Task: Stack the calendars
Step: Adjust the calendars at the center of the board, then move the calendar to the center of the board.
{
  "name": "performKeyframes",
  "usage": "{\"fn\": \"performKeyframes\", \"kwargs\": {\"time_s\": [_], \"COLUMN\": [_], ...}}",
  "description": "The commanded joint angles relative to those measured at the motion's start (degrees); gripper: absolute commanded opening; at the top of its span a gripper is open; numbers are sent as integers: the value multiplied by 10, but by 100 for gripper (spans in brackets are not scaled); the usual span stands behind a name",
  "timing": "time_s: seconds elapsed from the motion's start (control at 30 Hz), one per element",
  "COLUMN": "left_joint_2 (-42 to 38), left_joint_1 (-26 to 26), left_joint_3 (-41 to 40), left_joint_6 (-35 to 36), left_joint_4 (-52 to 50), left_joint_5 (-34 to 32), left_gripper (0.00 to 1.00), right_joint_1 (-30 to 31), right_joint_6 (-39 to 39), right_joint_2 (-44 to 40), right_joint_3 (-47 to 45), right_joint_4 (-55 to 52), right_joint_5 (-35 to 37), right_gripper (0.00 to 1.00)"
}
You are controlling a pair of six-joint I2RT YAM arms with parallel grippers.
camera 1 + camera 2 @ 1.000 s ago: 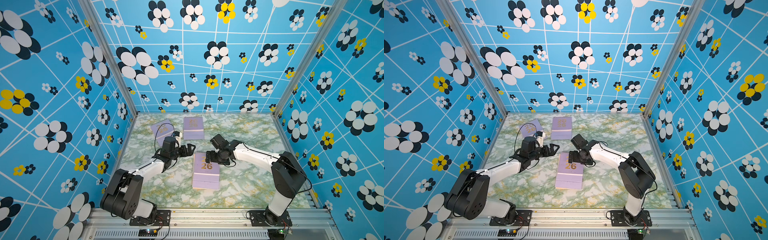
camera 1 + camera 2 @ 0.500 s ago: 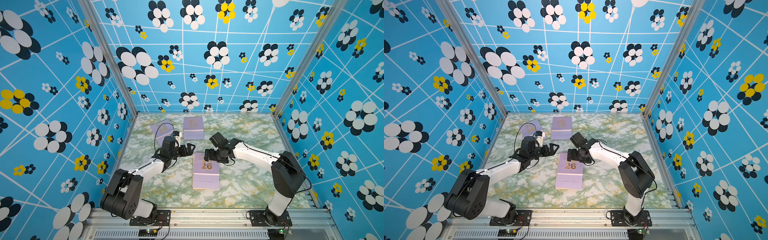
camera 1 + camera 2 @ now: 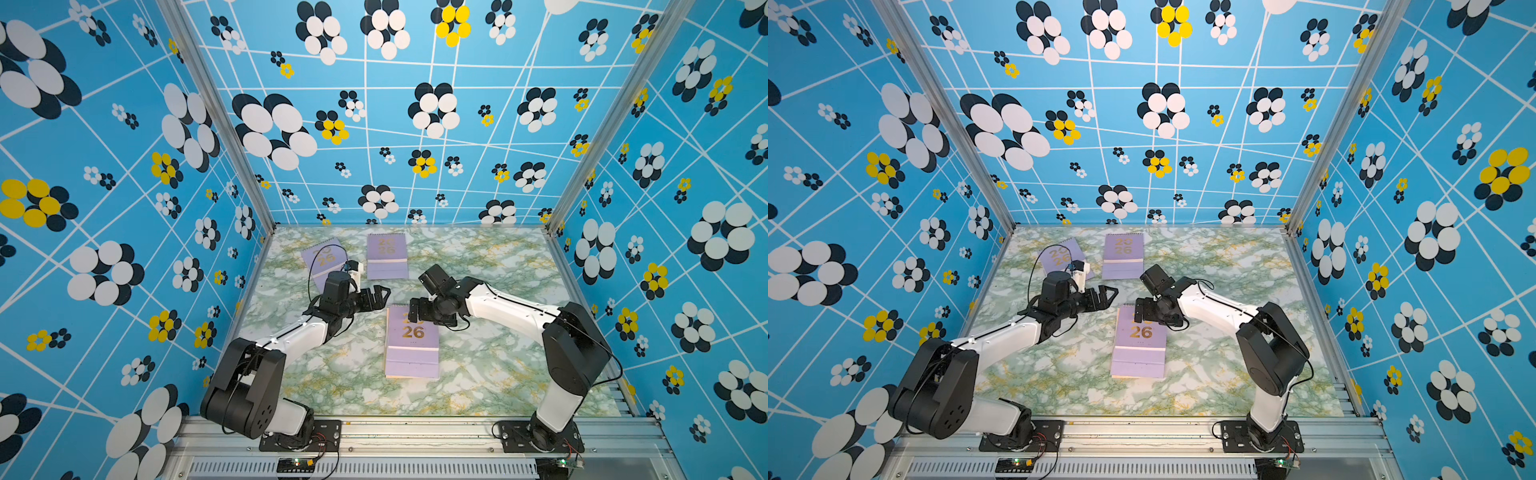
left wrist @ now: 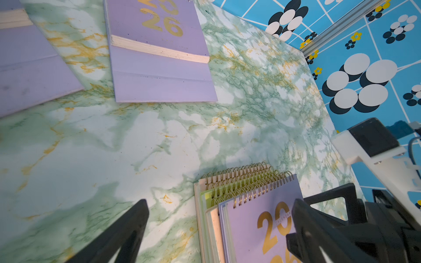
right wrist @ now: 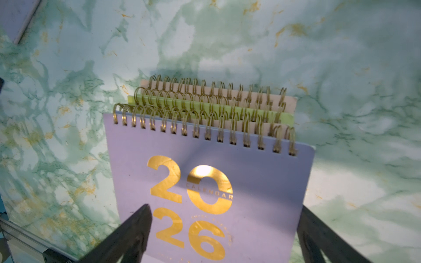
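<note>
Lilac calendar (image 3: 386, 255) lies flat at 12 o'clock of the open left end effector (image 3: 380, 297), long axis 12-to-6. Right end effector (image 3: 414, 312), open, hovers over the stack (image 3: 412, 357), farther away.

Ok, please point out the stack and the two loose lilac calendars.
stack (image 3: 411, 332): in a top view, top cover's gold 26.
straight lilac calendar (image 3: 386, 251): in a top view, its cover.
tilted lilac calendar (image 3: 321, 261): in a top view, its cover.
</note>
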Motion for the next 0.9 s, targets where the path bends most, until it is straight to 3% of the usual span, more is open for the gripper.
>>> {"fn": "performKeyframes", "kwargs": {"time_s": [0.0,0.3,0.53,0.87], "left_joint_2": [13,107,209,348], "left_joint_1": [9,31,49,60], "left_joint_3": [36,157,267,430], "left_joint_6": [17,38,54,59], "left_joint_4": [-9,-59,-106,-172], "left_joint_5": [-1,-33,-63,-74], "left_gripper": [99,100,100,100], "right_joint_1": [-22,-92,-121,-135], "right_joint_6": [-25,-104,-161,-173], "right_joint_2": [-16,36,155,329], "right_joint_3": [22,144,297,497], "right_joint_4": [-12,-30,-40,-71], "right_joint_5": [13,7,-24,-74], "right_gripper": [99,98,97,95]}}
